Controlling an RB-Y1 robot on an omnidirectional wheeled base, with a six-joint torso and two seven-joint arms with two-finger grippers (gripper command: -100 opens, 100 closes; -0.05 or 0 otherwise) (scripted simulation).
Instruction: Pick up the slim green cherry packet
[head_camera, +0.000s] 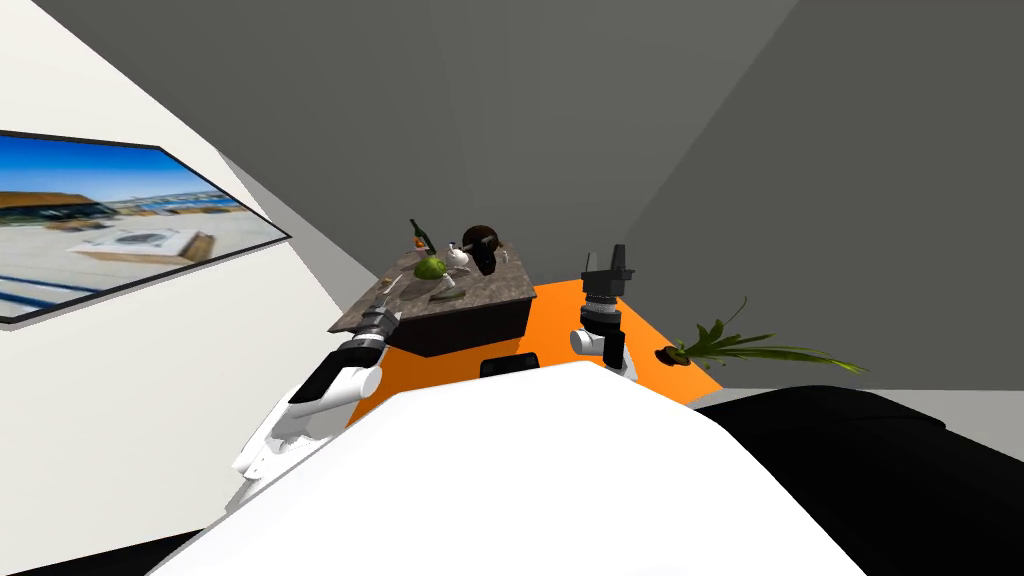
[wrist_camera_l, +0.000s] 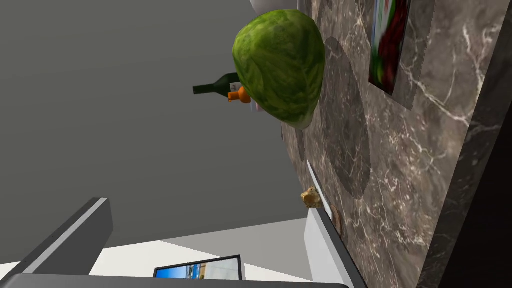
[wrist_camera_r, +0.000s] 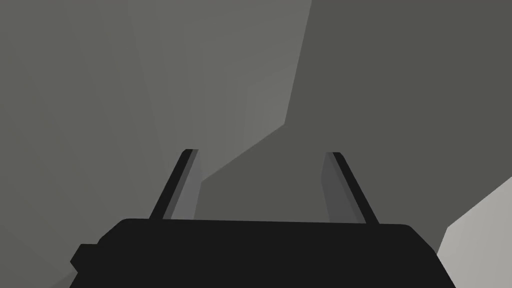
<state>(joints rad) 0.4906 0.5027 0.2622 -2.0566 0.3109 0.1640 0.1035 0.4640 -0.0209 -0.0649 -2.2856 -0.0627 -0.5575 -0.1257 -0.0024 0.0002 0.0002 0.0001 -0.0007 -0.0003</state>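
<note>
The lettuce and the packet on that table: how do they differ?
The lettuce is a rounded ball that stands up off the surface; the packet is thin and stands on its edge. The lettuce is leafy green all over; the packet shows dark red fruit with a green edge. The lettuce looks the bulkier of the two. Both rest on the brown marbled table, apart from each other.
</note>
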